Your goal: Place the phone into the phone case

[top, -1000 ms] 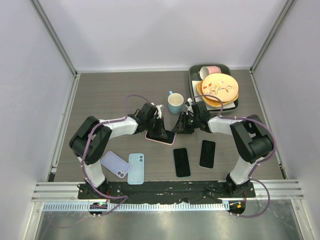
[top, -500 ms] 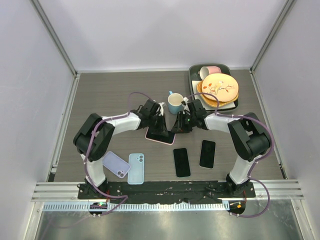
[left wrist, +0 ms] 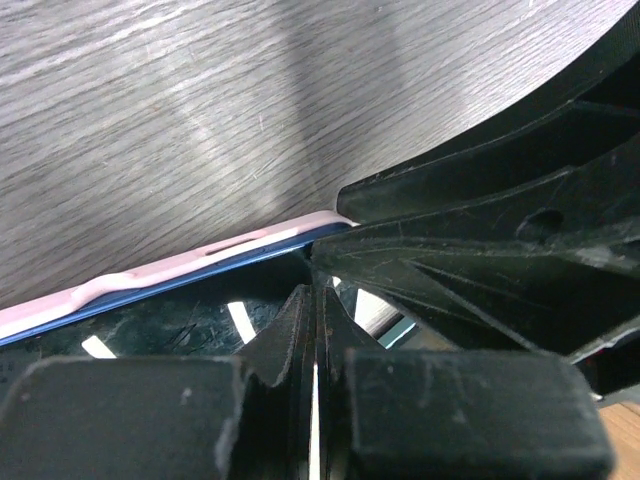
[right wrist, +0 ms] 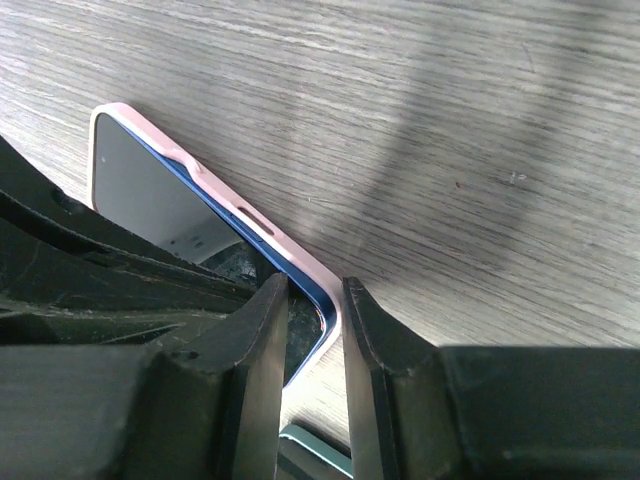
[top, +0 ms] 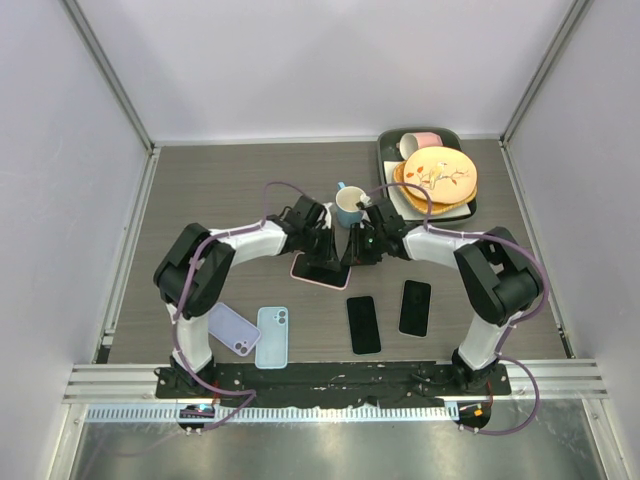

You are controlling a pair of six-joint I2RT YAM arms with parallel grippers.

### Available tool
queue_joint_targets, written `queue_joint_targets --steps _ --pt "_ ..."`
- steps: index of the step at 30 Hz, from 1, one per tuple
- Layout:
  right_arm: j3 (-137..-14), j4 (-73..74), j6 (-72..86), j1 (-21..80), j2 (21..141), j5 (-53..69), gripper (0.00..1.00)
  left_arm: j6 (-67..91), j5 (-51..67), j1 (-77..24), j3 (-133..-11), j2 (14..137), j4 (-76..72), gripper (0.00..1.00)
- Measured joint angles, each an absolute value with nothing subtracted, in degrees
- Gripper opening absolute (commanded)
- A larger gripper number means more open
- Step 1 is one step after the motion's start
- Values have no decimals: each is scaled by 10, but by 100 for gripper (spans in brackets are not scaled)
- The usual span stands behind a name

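Near the middle of the table [top: 220, 190], just in front of the blue mug [top: 350, 207], the phone [right wrist: 140, 185] lies face up in the pink phone case [right wrist: 222, 196], and both arms meet over it. During the last second the two wrists have moved a little away from the bases, toward the mug, and the right claw [top: 357, 250] has narrowed. In the right wrist view its fingers [right wrist: 262, 330] now stand close on both sides of one corner of the case. At that corner the dark blue edge of the phone shows beside the pink rim, and the fingers seem to pinch it. The left claw [top: 322, 243] stays fully closed and holds nothing, with its tips on the screen. My judgement is that the phone is almost seated and this squeeze should press the last corner in. If the pinch slips, that corner may spring out again.
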State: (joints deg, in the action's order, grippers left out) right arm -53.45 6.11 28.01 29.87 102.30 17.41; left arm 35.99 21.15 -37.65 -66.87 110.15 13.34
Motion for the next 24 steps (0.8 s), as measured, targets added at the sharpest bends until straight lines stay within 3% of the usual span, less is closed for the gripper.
queue_joint_targets --steps 16,21,24 --pt "-552 74 273 336 1031 89 9 371 215 -379 -678 1123 129 2" --pt "-557 77 270 346 1016 67 11 371 206 -379 -659 1100 102 11" --pt "-555 77 268 351 1007 56 14 371 185 -383 -625 1075 65 23"
